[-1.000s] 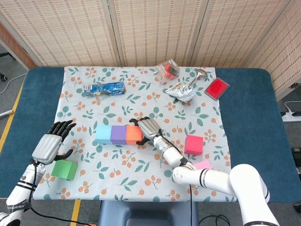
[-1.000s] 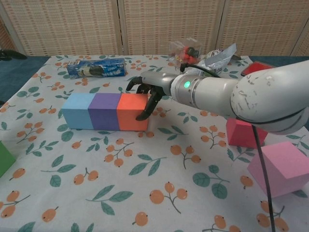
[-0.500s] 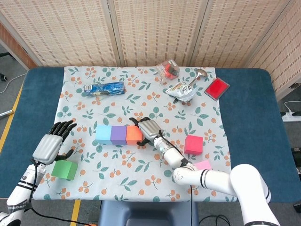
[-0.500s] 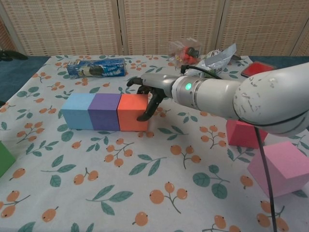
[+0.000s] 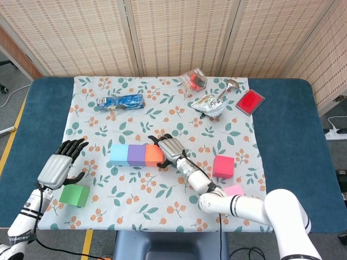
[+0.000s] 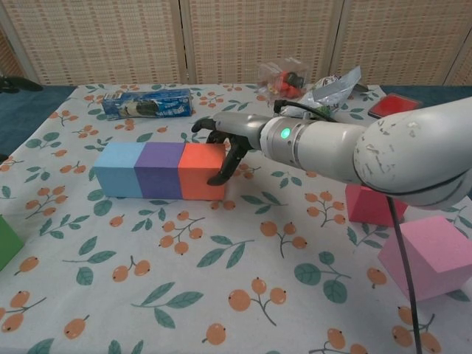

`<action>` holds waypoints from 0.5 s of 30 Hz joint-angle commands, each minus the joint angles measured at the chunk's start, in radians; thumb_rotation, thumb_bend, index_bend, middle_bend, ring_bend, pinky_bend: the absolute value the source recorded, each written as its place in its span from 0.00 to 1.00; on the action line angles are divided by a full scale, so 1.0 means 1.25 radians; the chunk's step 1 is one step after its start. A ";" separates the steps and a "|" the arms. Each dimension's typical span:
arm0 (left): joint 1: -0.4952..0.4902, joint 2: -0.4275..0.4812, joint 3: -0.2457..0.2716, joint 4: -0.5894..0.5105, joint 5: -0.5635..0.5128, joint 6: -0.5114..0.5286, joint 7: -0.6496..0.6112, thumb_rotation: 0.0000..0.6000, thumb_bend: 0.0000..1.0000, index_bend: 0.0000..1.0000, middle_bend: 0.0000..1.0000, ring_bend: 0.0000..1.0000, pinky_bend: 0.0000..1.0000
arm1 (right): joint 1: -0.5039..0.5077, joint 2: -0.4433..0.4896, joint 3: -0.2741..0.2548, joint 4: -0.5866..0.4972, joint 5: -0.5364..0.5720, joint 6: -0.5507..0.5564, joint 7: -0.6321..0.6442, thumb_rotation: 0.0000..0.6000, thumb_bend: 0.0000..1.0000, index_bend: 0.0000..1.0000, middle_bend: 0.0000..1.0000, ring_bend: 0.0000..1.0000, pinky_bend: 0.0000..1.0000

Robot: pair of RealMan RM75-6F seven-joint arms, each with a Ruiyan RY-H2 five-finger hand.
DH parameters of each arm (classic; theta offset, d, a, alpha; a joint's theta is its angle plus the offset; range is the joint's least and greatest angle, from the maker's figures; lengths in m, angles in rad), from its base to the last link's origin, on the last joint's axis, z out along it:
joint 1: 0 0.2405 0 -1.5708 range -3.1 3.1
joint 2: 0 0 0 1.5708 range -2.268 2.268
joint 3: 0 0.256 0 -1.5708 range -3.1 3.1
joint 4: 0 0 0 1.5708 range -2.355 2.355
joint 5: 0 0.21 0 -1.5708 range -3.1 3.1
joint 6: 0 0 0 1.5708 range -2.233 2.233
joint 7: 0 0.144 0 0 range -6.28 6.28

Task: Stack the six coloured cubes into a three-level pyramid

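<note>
Green foam cube cut off at chest view's left edge, right hand fingers curled vs orange foam cube, grip unclear, left hand spread, holding nothing, floral tablecloth, wicker screens behind.

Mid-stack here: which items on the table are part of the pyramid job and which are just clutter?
Job:
blue cube
purple cube
orange cube, right robot hand on it
red cube
pink cube
green cube

Clutter:
blue snack packet
clear packet
crumpled wrapper
spoon
red flat box

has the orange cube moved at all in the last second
No: the orange cube has stayed put, up against the purple cube, with the right hand at it.
</note>
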 commanded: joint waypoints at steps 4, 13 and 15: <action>0.002 0.000 0.001 0.001 0.002 0.002 -0.003 1.00 0.33 0.07 0.02 0.00 0.05 | -0.003 -0.006 -0.006 0.002 -0.013 0.010 -0.005 1.00 0.16 0.00 0.19 0.09 0.04; 0.003 0.000 0.001 0.001 0.004 0.004 -0.004 1.00 0.33 0.07 0.02 0.00 0.05 | -0.009 0.001 -0.007 0.000 -0.038 0.017 -0.006 1.00 0.07 0.00 0.10 0.00 0.00; 0.004 0.001 0.001 0.000 0.004 0.006 -0.003 1.00 0.33 0.07 0.02 0.00 0.05 | -0.011 0.007 -0.007 -0.006 -0.045 0.020 -0.006 1.00 0.04 0.00 0.10 0.00 0.00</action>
